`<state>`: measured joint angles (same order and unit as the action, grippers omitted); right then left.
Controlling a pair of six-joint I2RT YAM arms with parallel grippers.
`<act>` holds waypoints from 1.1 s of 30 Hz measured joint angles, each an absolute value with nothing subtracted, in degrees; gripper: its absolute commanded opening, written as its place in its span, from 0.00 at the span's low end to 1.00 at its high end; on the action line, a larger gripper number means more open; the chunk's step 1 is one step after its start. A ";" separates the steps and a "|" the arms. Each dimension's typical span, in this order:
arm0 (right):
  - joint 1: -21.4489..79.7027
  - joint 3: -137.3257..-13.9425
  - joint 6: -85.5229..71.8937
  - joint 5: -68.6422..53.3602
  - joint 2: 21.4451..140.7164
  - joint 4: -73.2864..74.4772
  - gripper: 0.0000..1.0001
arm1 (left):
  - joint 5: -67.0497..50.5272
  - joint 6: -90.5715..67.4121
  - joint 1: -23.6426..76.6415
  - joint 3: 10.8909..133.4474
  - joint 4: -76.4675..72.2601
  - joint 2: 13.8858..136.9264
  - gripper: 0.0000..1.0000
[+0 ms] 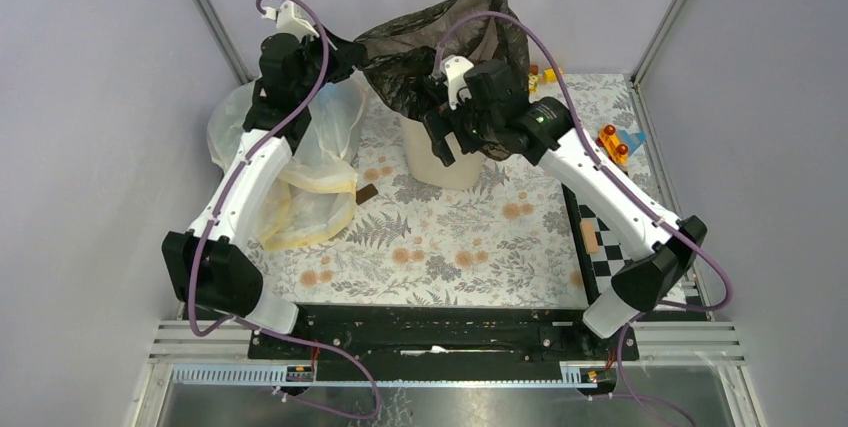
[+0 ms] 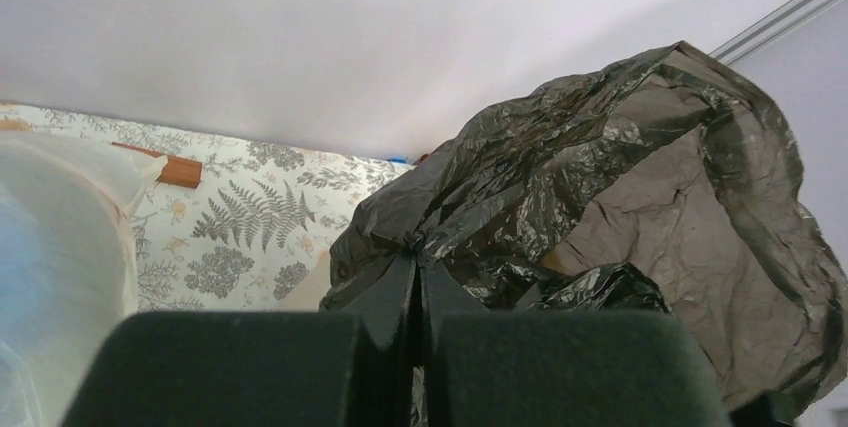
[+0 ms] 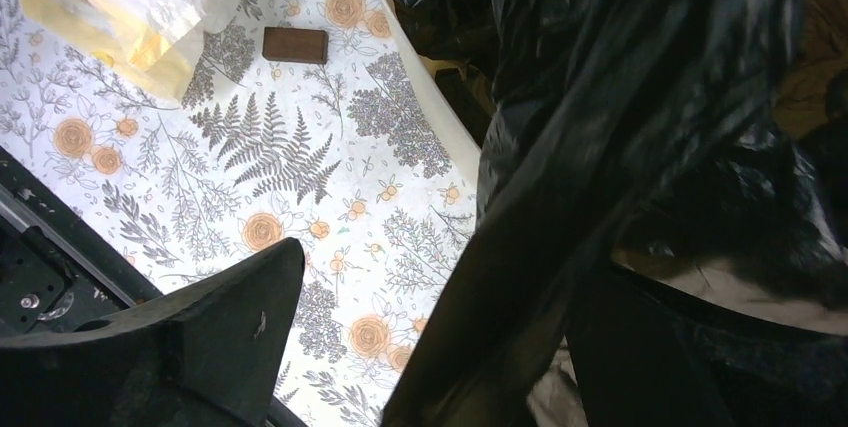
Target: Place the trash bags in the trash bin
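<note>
Above the floral tabletop (image 1: 450,247), the left gripper (image 2: 418,292) is pinched shut on the black trash bag (image 1: 420,47), holding it aloft. The right gripper (image 1: 440,122) has film against it, but it is open. The trash bin (image 1: 455,172) stands just below the right gripper; lowering and stuffing likely comes next.

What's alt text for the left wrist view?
The left gripper, shut, pinches a fold of the crinkled black trash bag, which billows up to the right. At picture left lie a floral tablecloth, a translucent whitish bag and a small brown block.
</note>
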<state>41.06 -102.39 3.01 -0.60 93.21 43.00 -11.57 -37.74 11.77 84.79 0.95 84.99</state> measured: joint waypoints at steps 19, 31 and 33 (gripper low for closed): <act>41.25 -89.36 -2.17 0.23 82.24 37.91 0.03 | -10.26 -37.12 11.44 76.99 1.21 86.65 0.00; 41.10 -73.36 -6.87 4.05 82.26 34.59 0.04 | -9.52 -37.56 11.27 70.87 -1.52 84.75 0.00; 40.47 -72.42 -8.08 6.59 82.76 34.59 0.08 | -9.34 -37.56 11.16 70.87 -2.52 85.93 0.00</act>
